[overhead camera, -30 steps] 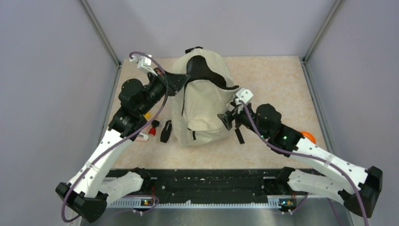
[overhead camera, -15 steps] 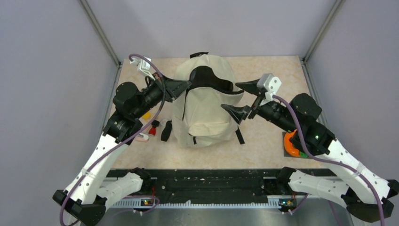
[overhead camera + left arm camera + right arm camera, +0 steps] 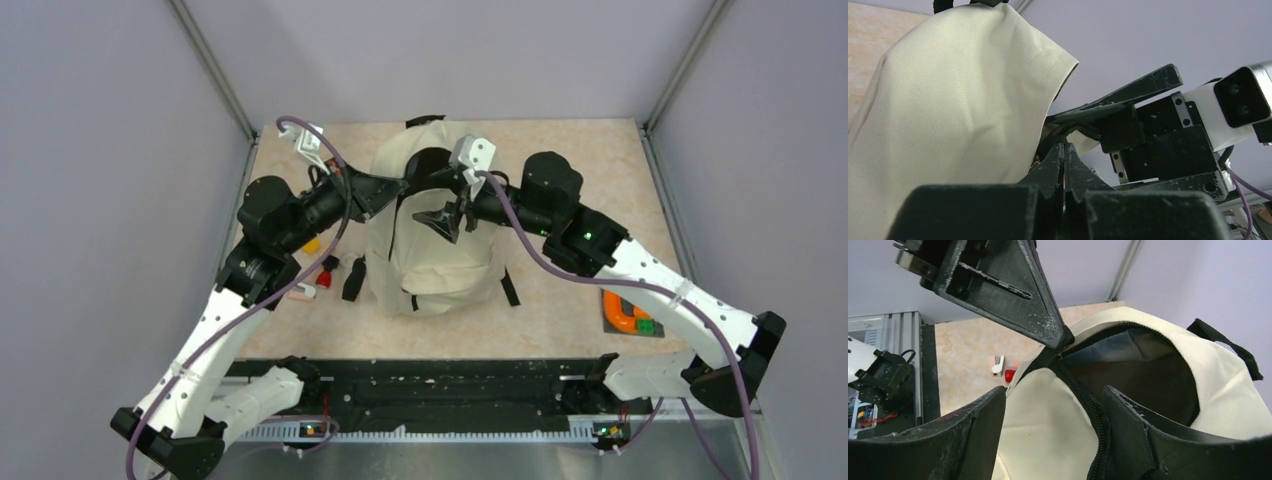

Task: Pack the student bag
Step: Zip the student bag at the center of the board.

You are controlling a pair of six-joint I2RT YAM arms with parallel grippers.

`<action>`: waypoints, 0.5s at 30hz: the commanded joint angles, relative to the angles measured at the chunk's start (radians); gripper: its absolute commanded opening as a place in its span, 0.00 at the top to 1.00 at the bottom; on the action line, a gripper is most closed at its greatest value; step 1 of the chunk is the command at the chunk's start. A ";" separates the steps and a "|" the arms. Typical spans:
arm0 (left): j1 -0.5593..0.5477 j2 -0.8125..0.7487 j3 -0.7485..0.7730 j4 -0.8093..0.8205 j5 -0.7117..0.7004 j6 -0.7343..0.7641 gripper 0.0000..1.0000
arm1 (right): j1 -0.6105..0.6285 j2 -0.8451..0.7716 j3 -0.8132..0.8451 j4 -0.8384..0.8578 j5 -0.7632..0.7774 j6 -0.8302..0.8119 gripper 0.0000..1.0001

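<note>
student bag [image 3: 430, 255]: upright, centre of table [image 3: 585, 170], mouth unzipped | left gripper [image 3: 397, 184]: jaws pinched on mouth's left rim | right gripper [image 3: 447, 202]: jaws wide, empty; in 1 s swung from bag's right flank to over the opening | likely spreading mouth before loading

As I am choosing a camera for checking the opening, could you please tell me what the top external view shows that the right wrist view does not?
Only the top external view shows the orange item on the right side of the table, and both arms whole. Only the right wrist view shows the zipper teeth along the opening. Both views show the student bag, the left pincer shut on the edge of its opening, and the right pincer open at the opening.
</note>
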 commanded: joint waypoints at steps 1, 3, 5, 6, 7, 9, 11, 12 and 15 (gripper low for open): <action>0.008 -0.034 0.030 0.082 0.010 -0.004 1.00 | 0.001 0.034 0.066 0.098 -0.033 -0.025 0.34; 0.008 -0.033 0.029 0.079 0.010 -0.002 1.00 | 0.001 0.042 0.061 0.131 -0.036 -0.015 0.37; 0.009 -0.032 0.029 0.077 0.010 -0.001 1.00 | 0.001 0.044 0.054 0.164 -0.051 -0.011 0.38; 0.010 -0.031 0.029 0.076 0.011 -0.002 1.00 | 0.001 0.046 0.056 0.176 -0.057 -0.010 0.39; 0.009 -0.030 0.029 0.076 0.012 -0.003 1.00 | 0.001 0.050 0.059 0.178 -0.062 -0.010 0.41; 0.011 -0.028 0.030 0.075 0.013 -0.003 1.00 | 0.001 0.062 0.076 0.172 -0.074 -0.007 0.43; 0.010 -0.027 0.030 0.074 0.013 -0.003 1.00 | 0.001 0.078 0.092 0.161 -0.084 -0.005 0.44; 0.011 -0.027 0.030 0.074 0.013 -0.003 1.00 | 0.001 0.080 0.096 0.160 -0.085 -0.005 0.44; 0.011 -0.027 0.030 0.071 0.012 -0.003 1.00 | 0.001 0.086 0.101 0.161 -0.085 -0.009 0.46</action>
